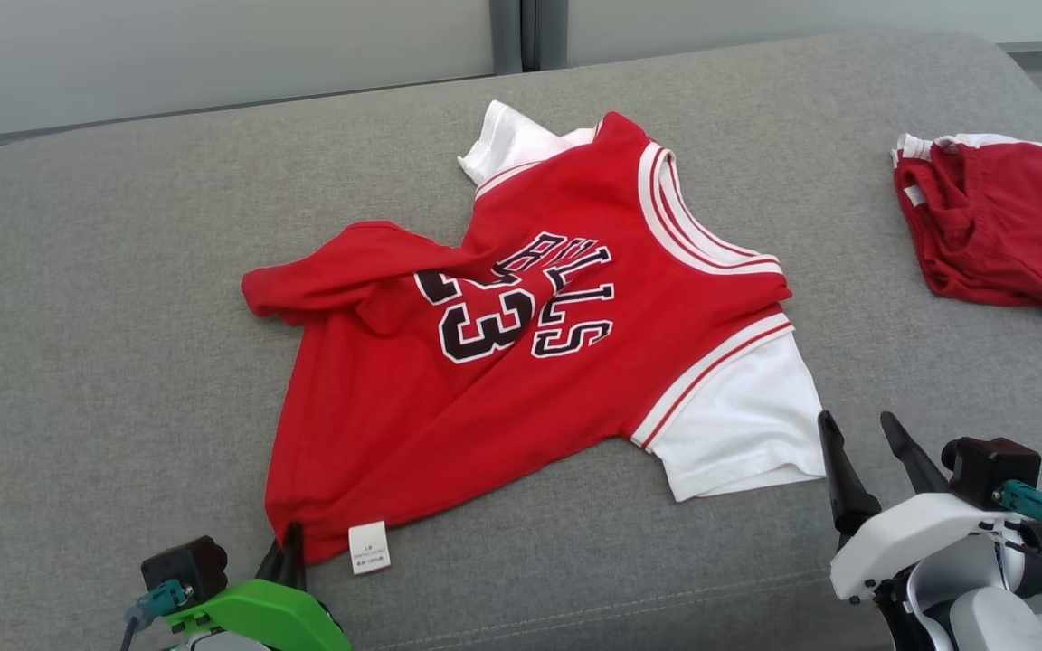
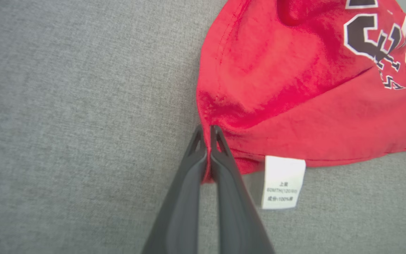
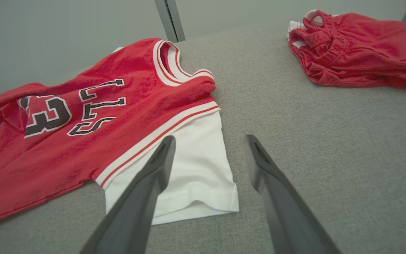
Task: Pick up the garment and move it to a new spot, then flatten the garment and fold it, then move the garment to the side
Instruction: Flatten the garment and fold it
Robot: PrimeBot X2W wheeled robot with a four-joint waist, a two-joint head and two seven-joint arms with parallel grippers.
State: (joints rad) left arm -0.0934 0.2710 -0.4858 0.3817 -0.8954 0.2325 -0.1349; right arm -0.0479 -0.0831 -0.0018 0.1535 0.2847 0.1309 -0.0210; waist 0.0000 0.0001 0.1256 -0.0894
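Head view. The garment (image 1: 530,344), a red jersey with black numerals and white sleeves, lies at centre frame on a grey upholstered surface (image 1: 105,362). Bare grey cloth stretches wide at the left of the frame and along the lower middle. A narrower strip separates the jersey from the red shorts (image 1: 1000,226) at the right edge. The surface's far border runs along the top of the frame against pale wall panels (image 1: 213,54), rounding off at both upper corners.

The left gripper (image 1: 290,542), at the lower left, has its fingers pressed together on the jersey's nearest hem corner. In the left wrist view a sliver of red cloth shows between them, just beside the white label (image 2: 282,181). The right gripper (image 1: 856,420), at the lower right, holds nothing. Its fingers are spread wide, just beside the nearer white sleeve (image 1: 738,425).

A fold at the jersey's upper left covers part of the numerals and lettering. The far sleeve is partly tucked behind the far shoulder. The shorts are cut off by the right edge of the frame, and both gripper bodies by the bottom edge. The label's print is too small to read with certainty.
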